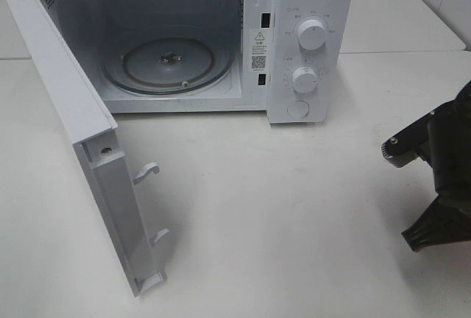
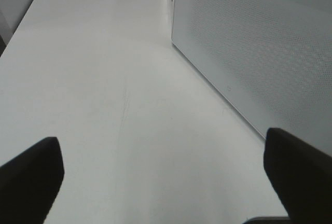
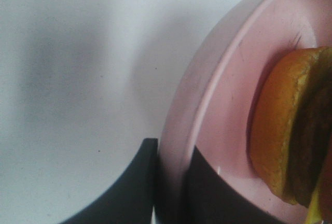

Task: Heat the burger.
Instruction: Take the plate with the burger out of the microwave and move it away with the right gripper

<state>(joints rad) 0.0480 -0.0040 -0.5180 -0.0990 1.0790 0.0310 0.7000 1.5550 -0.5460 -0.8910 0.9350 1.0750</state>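
Observation:
The burger (image 3: 290, 130), with an orange-brown bun and a dark patty edge, lies on a pink round plate (image 3: 223, 94) in the right wrist view only. My right gripper (image 3: 172, 149) is shut on the plate's rim, one dark finger outside and one inside. In the high view only the right arm (image 1: 441, 149) shows at the right edge; plate and burger are out of frame there. My left gripper (image 2: 161, 146) is open and empty, low over the table beside the microwave door's outer face (image 2: 259, 53). It is not in the high view.
The white microwave (image 1: 309, 9) stands at the back, its door (image 1: 66, 112) swung wide open to the left, reaching toward the table's front. The glass turntable (image 1: 169, 64) inside is bare. Two knobs (image 1: 313, 34) are on its right panel. The white table (image 1: 280, 215) spreads before it.

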